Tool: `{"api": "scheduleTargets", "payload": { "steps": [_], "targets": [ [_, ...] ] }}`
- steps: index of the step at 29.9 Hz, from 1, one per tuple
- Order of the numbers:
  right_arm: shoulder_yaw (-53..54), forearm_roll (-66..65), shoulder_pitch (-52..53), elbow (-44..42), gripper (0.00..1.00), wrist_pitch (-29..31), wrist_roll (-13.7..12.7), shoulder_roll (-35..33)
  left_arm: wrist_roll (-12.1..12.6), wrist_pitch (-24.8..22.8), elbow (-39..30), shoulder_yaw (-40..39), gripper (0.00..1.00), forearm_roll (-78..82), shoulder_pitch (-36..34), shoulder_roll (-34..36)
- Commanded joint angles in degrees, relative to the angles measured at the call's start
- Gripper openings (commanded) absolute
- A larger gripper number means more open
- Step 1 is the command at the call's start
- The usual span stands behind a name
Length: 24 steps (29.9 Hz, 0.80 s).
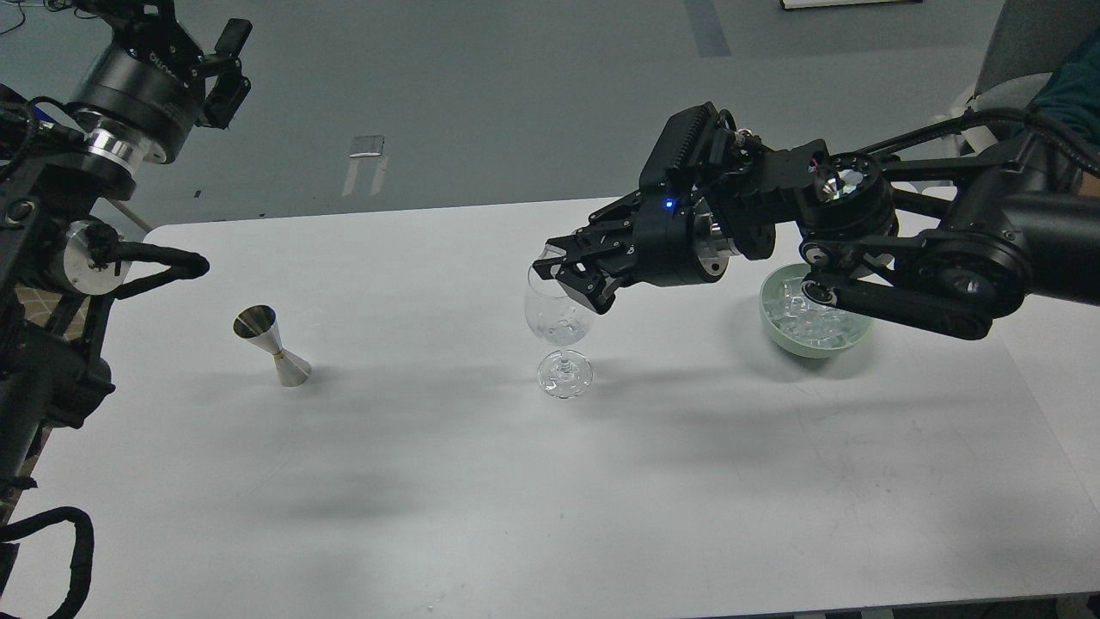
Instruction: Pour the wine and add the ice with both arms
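A clear wine glass [559, 331] stands upright mid-table with a few small ice cubes [560, 327] in its bowl. My right gripper [559, 273] hovers just over the glass's rim, pointing left, its fingers apart, with nothing clearly between them. A pale green bowl [808, 348] right of the glass holds several more ice cubes [816, 316]; my right arm partly hides it. A steel jigger [273, 346] stands at the left. My left gripper [230, 64] is raised high at the far left, away from the table, fingers apart and empty. No bottle is in view.
The white table [481, 481] has its far edge well behind the glass and its near edge at the bottom. My left arm's joints and cables [129, 258] overhang the table's left end. A chair [1023, 52] stands at the far right.
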Motion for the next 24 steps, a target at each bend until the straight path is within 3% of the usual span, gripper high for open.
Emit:
{"api": "scheduleTargets", "payload": {
  "steps": [1,11,19,22,24],
  "targets": [
    [0.0,0.0,0.0,0.0,0.28,-0.1,-0.1,0.0,0.0,0.0,0.0,0.0,0.98,0.0,0.0,0.2],
    [0.0,0.0,0.2,0.1,0.42,-0.2,-0.1,-0.1,0.0,0.0,0.0,0.0,0.98,0.0,0.0,0.5],
    [0.0,0.3,0.2,0.1,0.63,-0.2,-0.1,-0.7,-0.1,0.0,0.0,-0.1,0.98,0.0,0.1,0.5],
    [0.1,0.3,0.2,0.1,0.65,-0.2,-0.2,-0.7,-0.1,0.0,0.0,-0.1,0.98,0.0,0.1,0.5],
    [0.2,0.3,0.2,0.1,0.74,-0.2,-0.4,-0.7,0.0,0.0,0.0,-0.1,0.98,0.0,0.1,0.5]
  ]
}}
